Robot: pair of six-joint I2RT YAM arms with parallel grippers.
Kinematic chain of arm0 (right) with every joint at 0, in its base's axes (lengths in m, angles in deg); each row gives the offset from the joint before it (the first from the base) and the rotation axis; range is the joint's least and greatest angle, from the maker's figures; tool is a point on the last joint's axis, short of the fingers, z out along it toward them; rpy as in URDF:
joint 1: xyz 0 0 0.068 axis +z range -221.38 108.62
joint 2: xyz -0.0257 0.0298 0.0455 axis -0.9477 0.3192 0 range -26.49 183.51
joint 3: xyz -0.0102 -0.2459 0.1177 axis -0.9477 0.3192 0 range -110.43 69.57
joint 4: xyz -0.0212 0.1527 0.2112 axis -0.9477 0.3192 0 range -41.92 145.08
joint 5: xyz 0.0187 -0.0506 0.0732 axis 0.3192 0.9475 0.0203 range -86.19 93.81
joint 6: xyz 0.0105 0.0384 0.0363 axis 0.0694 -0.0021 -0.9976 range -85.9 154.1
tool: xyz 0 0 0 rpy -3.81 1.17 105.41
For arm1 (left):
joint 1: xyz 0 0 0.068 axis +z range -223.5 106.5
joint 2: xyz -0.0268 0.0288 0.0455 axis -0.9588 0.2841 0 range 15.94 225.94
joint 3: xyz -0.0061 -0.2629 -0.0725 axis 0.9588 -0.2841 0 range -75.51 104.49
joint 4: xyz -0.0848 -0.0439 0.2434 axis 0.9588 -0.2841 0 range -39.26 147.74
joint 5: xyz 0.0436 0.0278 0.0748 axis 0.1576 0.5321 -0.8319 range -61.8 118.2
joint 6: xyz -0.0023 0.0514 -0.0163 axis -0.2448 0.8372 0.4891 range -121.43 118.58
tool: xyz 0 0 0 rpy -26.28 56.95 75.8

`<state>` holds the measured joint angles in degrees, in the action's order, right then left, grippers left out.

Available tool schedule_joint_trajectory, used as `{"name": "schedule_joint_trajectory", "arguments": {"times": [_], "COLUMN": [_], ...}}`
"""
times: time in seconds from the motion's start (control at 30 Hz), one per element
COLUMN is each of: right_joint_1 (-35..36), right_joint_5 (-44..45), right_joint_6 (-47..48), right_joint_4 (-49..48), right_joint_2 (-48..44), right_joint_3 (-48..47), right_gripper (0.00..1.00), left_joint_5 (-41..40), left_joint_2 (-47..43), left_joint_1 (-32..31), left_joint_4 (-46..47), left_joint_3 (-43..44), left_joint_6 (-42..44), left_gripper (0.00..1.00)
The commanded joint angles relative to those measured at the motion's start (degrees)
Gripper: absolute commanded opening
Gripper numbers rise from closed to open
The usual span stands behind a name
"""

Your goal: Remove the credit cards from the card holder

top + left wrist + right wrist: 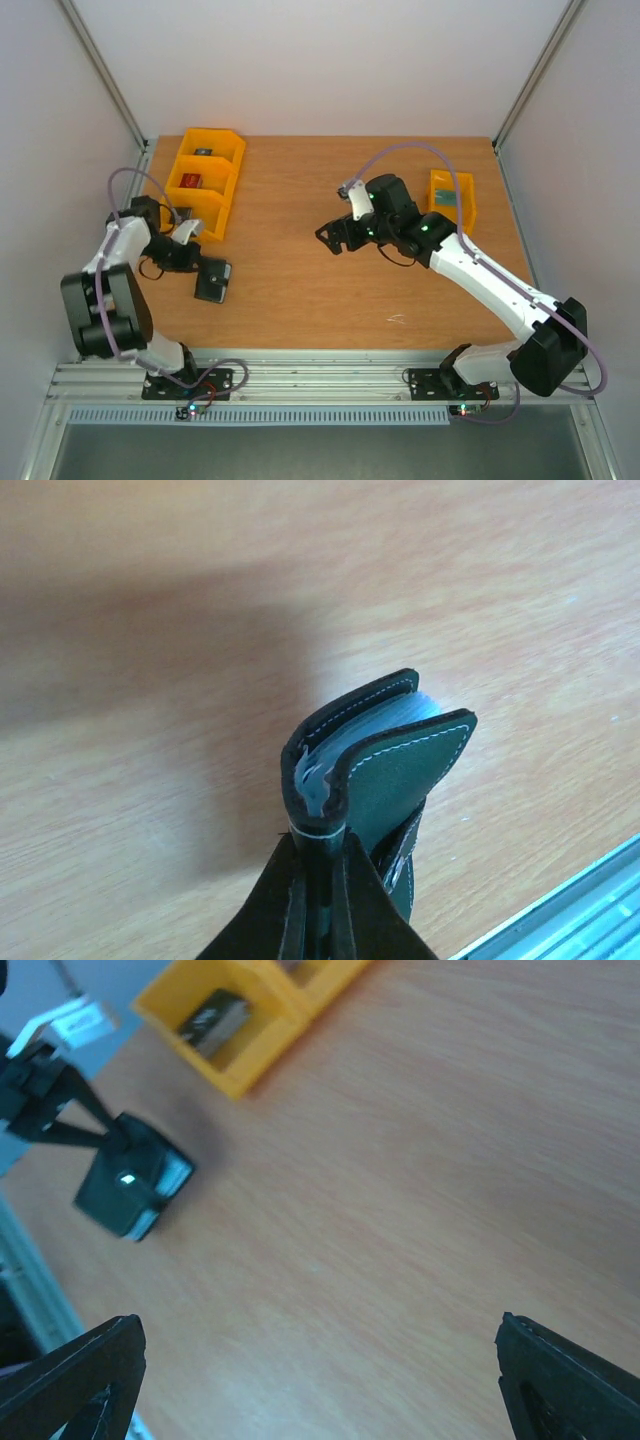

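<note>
The card holder [213,281] is black and folded nearly shut, at the left of the table near the front. My left gripper [197,262] is shut on one end of it. In the left wrist view the gripper [322,842] pinches the card holder [405,775] where its two stitched panels meet. Pale blue-white layers [318,778] show between the panels; I cannot tell whether they are credit cards or sleeves. My right gripper [328,240] hangs open over the middle of the table, well right of the holder. Its wrist view shows the gripper [320,1370] with bare wood between the fingers and the card holder [135,1188] far off.
A triple yellow bin [222,200] stands at the back left, just behind the left gripper, with a small red thing [190,181] inside. A smaller yellow bin [468,210] sits at the back right. The table's metal front rail [590,905] runs close to the holder.
</note>
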<state>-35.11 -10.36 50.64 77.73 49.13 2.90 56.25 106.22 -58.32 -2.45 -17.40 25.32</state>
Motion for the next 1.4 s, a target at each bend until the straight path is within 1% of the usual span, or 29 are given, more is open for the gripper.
{"name": "schedule_joint_trajectory", "arguments": {"times": [0.0, 0.07, 0.13, 0.2, 0.27, 0.33, 0.4, 0.47, 0.57, 0.63, 0.73, 0.8, 0.83, 0.87, 0.9, 0.93, 1.07, 1.1, 1.13, 1.2, 1.23, 1.27, 1.37], "right_joint_1": [3.7, 3.87, 3.99, 4.77, 6.23, 7.38, 8.31, 9.35, 10.28, 10.3, 10.27, 10.31, 10.31, 10.31, 10.31, 10.29, 10.23, 10.12, 9.8, 8.49, 7.76, 7.08, 6.79], "right_joint_5": [-8.95, -15.27, -18.08, -18.38, -17.85, -18.42, -19.46, -19.64, -21.01, -21.94, -22.57, -23.18, -23.29, -23.35, -23.42, -23.74, -26.24, -26.51, -27.23, -30.43, -32.8, -35.62, -41.64], "right_joint_6": [1.4, -1.32, -4.8, -6.46, -6.0, -6.15, -6.58, -6.65, -7.98, -9.36, -10.25, -10.51, -10.57, -10.71, -10.75, -10.75, -9.54, -8.87, -8.14, -6.66, -5.97, -4.4, 3.9], "right_joint_4": [-0.71, -5.9, -12.21, -16.12, -16.99, -18.19, -20.3, -21.98, -24.84, -25.93, -25.58, -25.53, -25.24, -24.73, -24.24, -23.99, -23.99, -23.75, -23.53, -23.22, -22.88, -21.69, -13.62], "right_joint_2": [2.12, 2.05, 2.14, 2.96, 4.45, 6.23, 7.99, 9.8, 12.83, 15.1, 16.81, 17.37, 17.64, 17.84, 17.97, 17.99, 17.58, 17.22, 16.7, 14.58, 13.31, 12.07, 8.71], "right_joint_3": [-5.56, -5.92, -5.86, -7.11, -10.17, -13.15, -15.41, -18.19, -21.91, -24.33, -26.52, -26.91, -27.11, -27.37, -27.59, -27.7, -27.67, -27.59, -27.44, -26.85, -26.51, -26.37, -27.14], "right_gripper": [0.96, 0.96, 0.96, 0.98, 0.98, 0.99, 0.98, 0.98, 0.98, 0.98, 0.98, 0.9, 0.82, 0.72, 0.58, 0.46, 0.06, 0.02, 0.01, 0.01, 0.01, 0.01, 0.01], "left_joint_5": [4.57, 5.78, 7.41, 9.99, 13.41, 15.86, 16.98, 17.62, 17.99, 17.91, 17.87, 17.99, 18.02, 18.12, 18.26, 18.34, 20.19, 22.01, 24.54, 29.44, 31.44, 32.94, 37.58], "left_joint_2": [-11.23, -15.35, -18.99, -21.77, -23.27, -23.48, -23.61, -24.27, -25.57, -26.22, -26.68, -27.01, -27.08, -27.16, -27.25, -27.3, -27.51, -27.68, -27.84, -28.33, -28.63, -28.96, -29.53], "left_joint_1": [-2.59, -4.47, -6.16, -7.2, -8.21, -9.21, -10.5, -12.0, -14.77, -17.13, -17.76, -17.97, -17.99, -18.07, -18.09, -18.13, -18.23, -18.3, -18.21, -18.11, -18.04, -17.9, -17.82], "left_joint_4": [-0.01, -1.96, -3.38, -4.19, -4.41, -4.32, -3.19, -0.88, 2.23, 3.23, 3.71, 4.01, 4.22, 4.39, 4.57, 4.75, 4.83, 4.56, 4.24, 3.38, 3.02, 2.64, 2.07], "left_joint_3": [2.79, 5.91, 10.15, 16.02, 22.33, 28.39, 32.42, 33.76, 33.45, 33.2, 33.54, 33.5, 33.38, 33.24, 32.98, 32.77, 32.03, 31.61, 31.2, 30.52, 30.41, 30.4, 29.73], "left_joint_6": [-1.92, -2.99, -3.54, -5.09, -7.78, -10.58, -14.58, -18.09, -23.19, -24.32, -25.21, -25.41, -25.49, -25.75, -25.91, -25.88, -25.95, -25.86, -25.46, -25.22, -25.26, -25.18, -22.94], "left_gripper": [0.0, 0.0, 0.0, 0.0, 0.0, 0.0, 0.0, 0.0, 0.0, 0.0, 0.0, 0.0, 0.0, 0.0, 0.0, 0.0, 0.0, 0.03, 0.15, 0.51, 0.59, 0.62, 0.62]}}
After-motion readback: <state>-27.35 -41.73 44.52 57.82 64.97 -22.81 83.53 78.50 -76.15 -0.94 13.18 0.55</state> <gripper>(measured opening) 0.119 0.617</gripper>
